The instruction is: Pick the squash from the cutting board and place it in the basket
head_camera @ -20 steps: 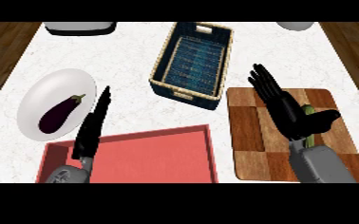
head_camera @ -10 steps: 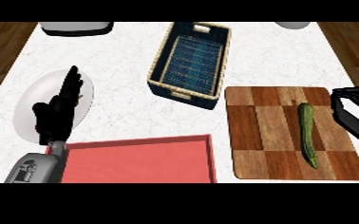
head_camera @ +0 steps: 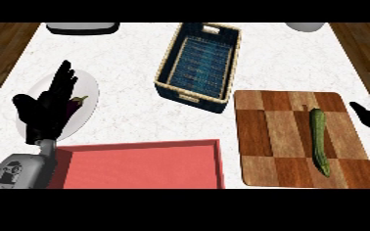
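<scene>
My open left hand (head_camera: pixel 45 108) hides the eggplant (head_camera: pixel 73 104). My right hand (head_camera: pixel 360 110) has slid off, grip unclear. Squash (head_camera: pixel 318 141) stays put.

squash (head_camera: pixel 318 140) on cutting board (head_camera: pixel 267 142), basket (head_camera: pixel 196 66) behind

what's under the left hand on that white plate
A dark eggplant lies on the white plate. The open left hand covers most of it; only its stem end shows.

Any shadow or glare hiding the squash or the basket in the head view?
Head view: even light, no glare; the squash lies fully visible on the cutting board; the basket casts only a faint shadow; the right hand is cut off at the edge.
</scene>
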Action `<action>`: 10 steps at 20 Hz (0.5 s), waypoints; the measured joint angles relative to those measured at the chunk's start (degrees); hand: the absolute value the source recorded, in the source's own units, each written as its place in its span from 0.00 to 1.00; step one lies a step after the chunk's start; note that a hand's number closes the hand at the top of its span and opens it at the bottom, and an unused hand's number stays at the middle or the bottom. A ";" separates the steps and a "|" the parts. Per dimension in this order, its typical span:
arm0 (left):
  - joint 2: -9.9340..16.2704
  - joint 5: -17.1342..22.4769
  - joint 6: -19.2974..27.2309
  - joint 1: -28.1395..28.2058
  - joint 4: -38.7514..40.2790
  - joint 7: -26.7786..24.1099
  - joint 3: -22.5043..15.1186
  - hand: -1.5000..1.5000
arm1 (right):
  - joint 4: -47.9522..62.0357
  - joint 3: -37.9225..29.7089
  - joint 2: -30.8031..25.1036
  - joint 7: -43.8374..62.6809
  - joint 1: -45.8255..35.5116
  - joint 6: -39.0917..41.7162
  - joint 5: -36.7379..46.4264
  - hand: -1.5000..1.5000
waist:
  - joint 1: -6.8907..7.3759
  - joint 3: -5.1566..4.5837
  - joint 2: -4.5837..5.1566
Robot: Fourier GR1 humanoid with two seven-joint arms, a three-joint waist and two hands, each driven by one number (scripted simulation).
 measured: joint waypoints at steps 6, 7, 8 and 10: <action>0.71 0.32 -0.37 0.17 0.02 0.45 0.99 0.50 | -3.97 6.53 -12.64 19.11 5.40 10.60 4.00 0.00 | -0.51 -0.31 -0.07; 0.93 0.39 -0.58 0.33 -0.02 0.39 1.13 0.50 | -5.04 7.70 -14.46 21.85 6.14 13.58 3.79 0.00 | -0.48 -0.32 -0.09; 0.86 0.47 -0.66 0.57 -0.22 0.34 1.12 0.50 | -6.30 8.46 -16.40 24.41 7.01 16.72 3.14 0.00 | -0.63 -0.32 -0.17; 0.82 0.39 -0.53 0.74 -0.72 0.65 1.11 0.50 | -10.49 9.92 -19.38 30.04 8.12 21.86 1.62 0.00 | -0.79 -0.26 -0.28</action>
